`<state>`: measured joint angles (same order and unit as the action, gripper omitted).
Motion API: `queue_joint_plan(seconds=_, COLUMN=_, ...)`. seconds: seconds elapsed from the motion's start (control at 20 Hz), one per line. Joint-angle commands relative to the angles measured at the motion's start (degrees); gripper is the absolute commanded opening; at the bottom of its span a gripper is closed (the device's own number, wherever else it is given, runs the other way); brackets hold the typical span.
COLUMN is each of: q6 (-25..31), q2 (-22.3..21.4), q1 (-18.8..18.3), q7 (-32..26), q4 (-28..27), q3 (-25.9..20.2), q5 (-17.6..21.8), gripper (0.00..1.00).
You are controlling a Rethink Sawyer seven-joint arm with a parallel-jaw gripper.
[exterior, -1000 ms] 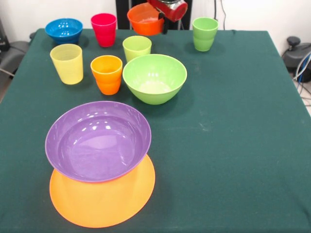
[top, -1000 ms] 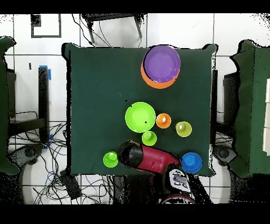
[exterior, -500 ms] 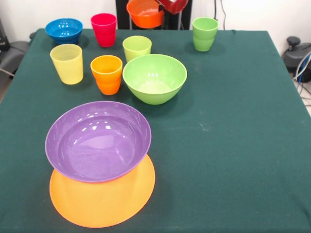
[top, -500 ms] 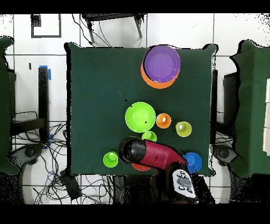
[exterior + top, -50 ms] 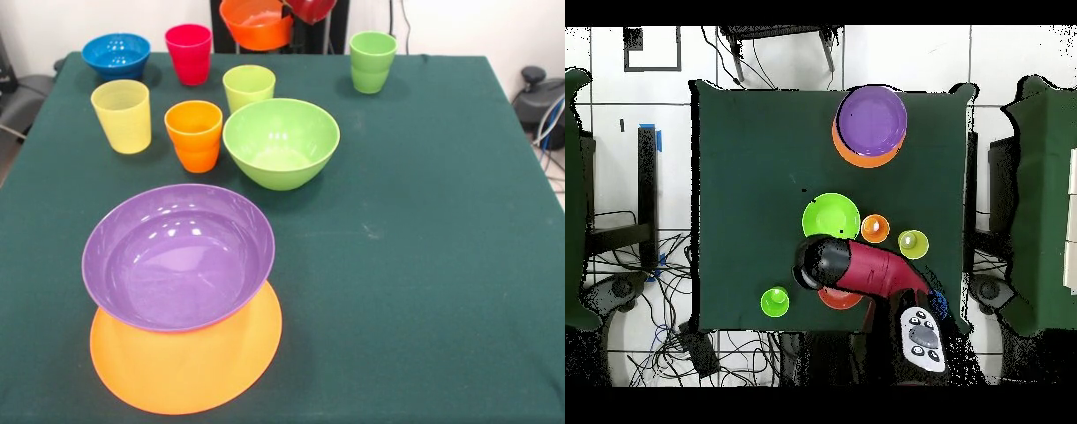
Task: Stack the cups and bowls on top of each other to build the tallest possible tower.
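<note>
Small orange-red bowl is airborne at the tabletop's far edge — higher and shifted toward the red cup than a second ago. Gripper appears clamped on its rim, though mostly cropped. Carry toward the tower is under way — purple bowl on large orange plate, near-left corner.

A robot lab is shown: a table covered with green cloth, loose cables left on a white tiled floor (many near the table's edges).
</note>
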<state>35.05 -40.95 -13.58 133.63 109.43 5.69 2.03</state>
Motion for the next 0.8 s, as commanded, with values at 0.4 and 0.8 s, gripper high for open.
queue_joint_plan(seconds=0.4, q6=8.4, q2=8.62, q1=-0.26, q7=-2.3, q4=-21.74, q3=-5.57, q5=1.77, gripper=0.0)
queue_joint_plan(seconds=0.8, q6=15.82, q2=9.96, q1=0.1, q7=-3.32, q4=-30.11, q3=-5.02, q5=2.42, gripper=0.0)
